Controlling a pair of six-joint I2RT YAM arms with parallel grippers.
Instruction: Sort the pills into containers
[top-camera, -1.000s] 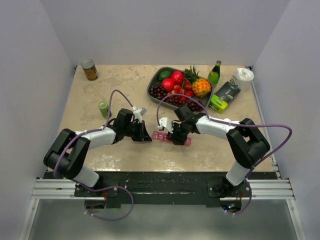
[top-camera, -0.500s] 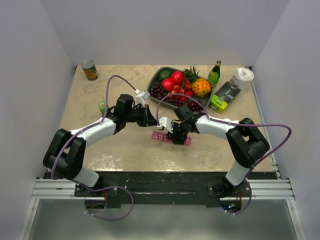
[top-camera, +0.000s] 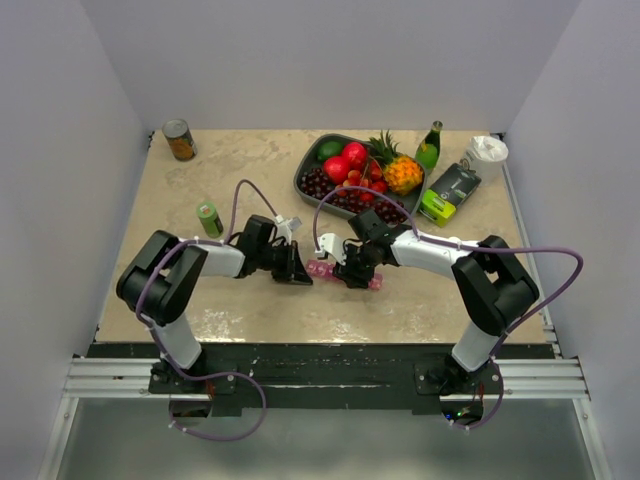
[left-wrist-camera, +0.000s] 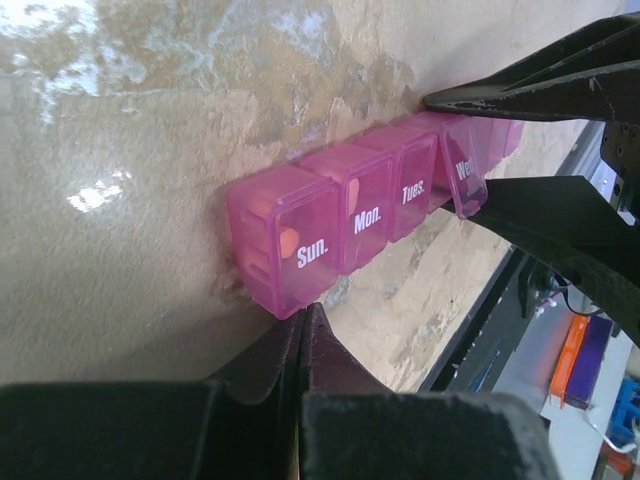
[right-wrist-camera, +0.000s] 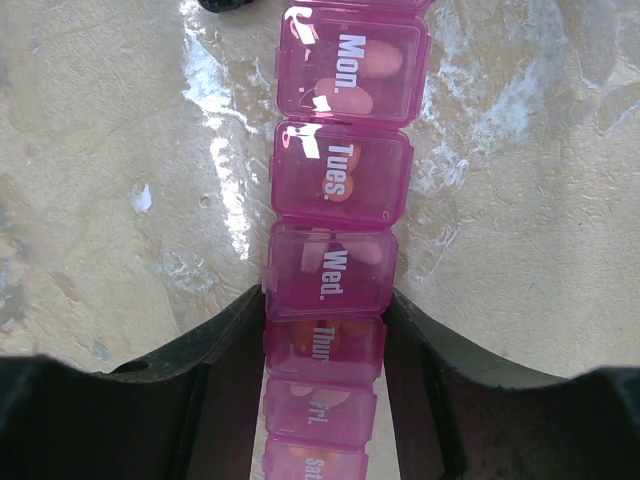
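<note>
The containers are one pink translucent strip (top-camera: 345, 272) with day-labelled lids, lying on the table. In the right wrist view (right-wrist-camera: 338, 190) orange and pale pills show through the closed lids. My right gripper (top-camera: 356, 270) is shut on the strip, its fingers (right-wrist-camera: 215, 355) pressing both sides at the Thur. compartment (right-wrist-camera: 325, 345). My left gripper (top-camera: 299, 276) is shut and empty, its tip (left-wrist-camera: 303, 318) touching the lower edge of the Sun. end (left-wrist-camera: 285, 245). In the left wrist view the Wed. lid (left-wrist-camera: 464, 180) stands slightly raised.
A grey fruit tray (top-camera: 306, 178) stands at the back centre, with a green glass bottle (top-camera: 429, 147), a dark pouch (top-camera: 455, 183) and a white object (top-camera: 487, 155) to its right. A small green bottle (top-camera: 208, 218) and a can (top-camera: 180, 140) stand on the left.
My left gripper lifted away toward the back, then came back down to the strip's Sun. end. The right gripper and the strip stayed put.
</note>
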